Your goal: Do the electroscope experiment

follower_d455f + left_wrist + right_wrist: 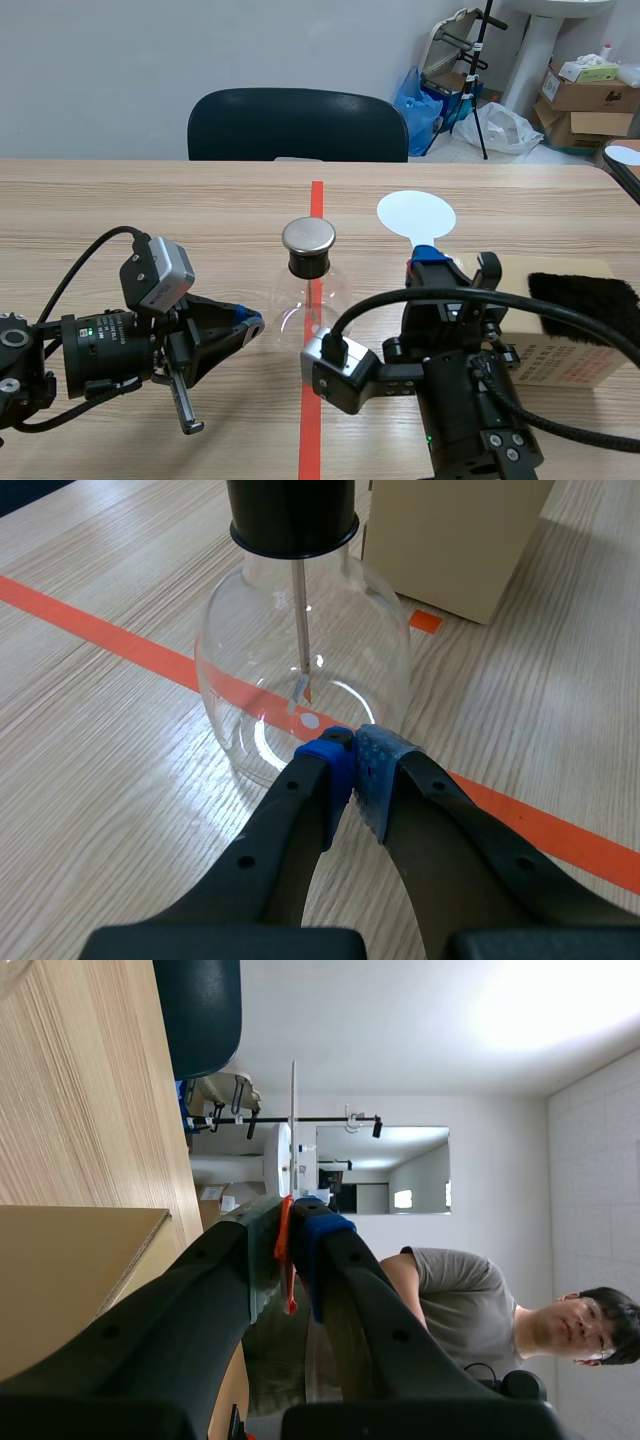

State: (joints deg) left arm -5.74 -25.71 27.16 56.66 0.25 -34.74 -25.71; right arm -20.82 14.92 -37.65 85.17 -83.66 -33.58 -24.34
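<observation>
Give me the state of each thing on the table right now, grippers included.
electroscope flask: upright, metal cap on top.
left gripper: shut on nothing, tips by the flask's base.
right gripper: shut on the white disc paddle.
white disc paddle: held roughly level, apart from the metal cap.
black fur cloth: lying on the cardboard box.

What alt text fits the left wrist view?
Left gripper, black fingers shut, blue pads together, sits at the base of a clear round glass flask with black stopper and thin metal rod inside. Flask stands on an orange-red tape line; a tan cardboard box beyond.
</observation>
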